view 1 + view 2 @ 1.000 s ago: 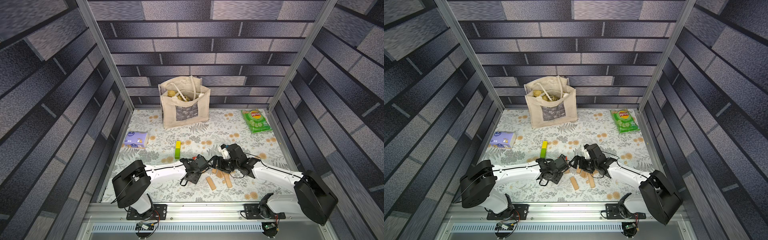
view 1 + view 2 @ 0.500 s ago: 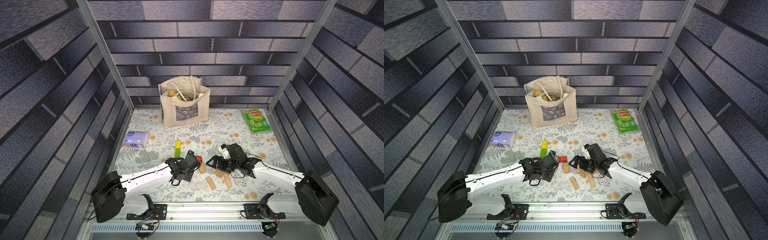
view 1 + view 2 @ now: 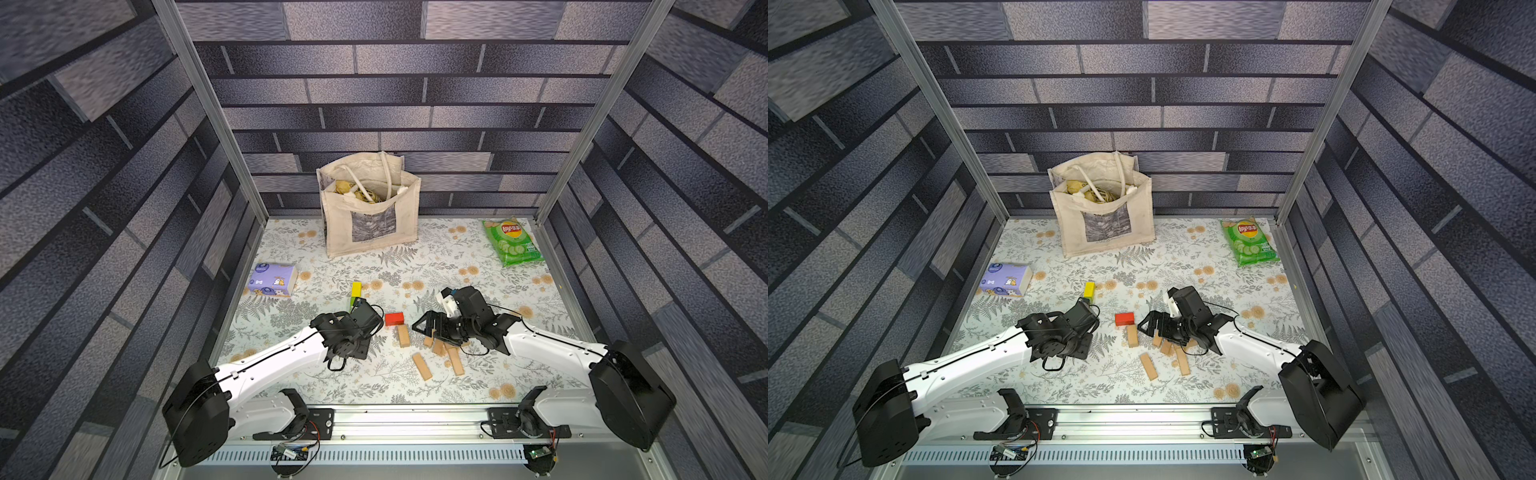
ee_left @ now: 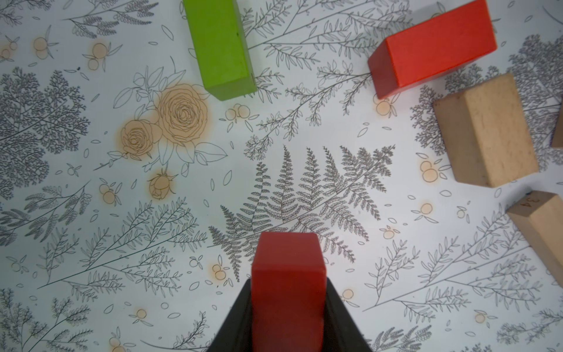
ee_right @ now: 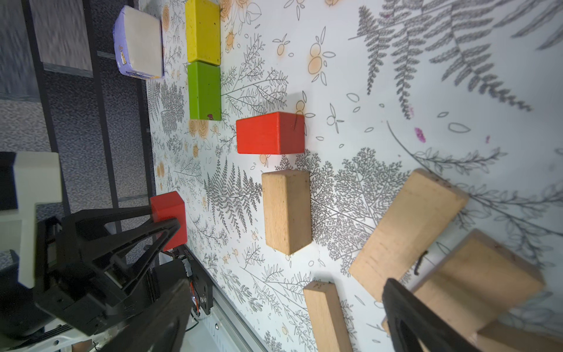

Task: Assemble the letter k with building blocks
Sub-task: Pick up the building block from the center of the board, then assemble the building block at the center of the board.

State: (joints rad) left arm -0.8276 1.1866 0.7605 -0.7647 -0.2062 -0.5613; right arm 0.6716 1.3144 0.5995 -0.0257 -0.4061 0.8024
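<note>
1. I read the stem as two-thirds laid: yellow block (image 5: 202, 30) touches green block (image 5: 204, 90), at its 12 o'clock in both top views.
2. My left gripper (image 4: 288, 283) is clamped on a red block (image 4: 288, 259) at green's 6 o'clock, not yet placed.
3. Right gripper (image 5: 285, 284) has its jaws wide apart over the tan blocks (image 3: 403, 336). The other red block (image 3: 394, 318) lies loose at the left gripper's 3 o'clock. Both slanted arms are left to do.

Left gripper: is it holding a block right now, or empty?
Holding. The left gripper is shut on a red block, which sits clamped between its black fingers in both wrist views.
</note>
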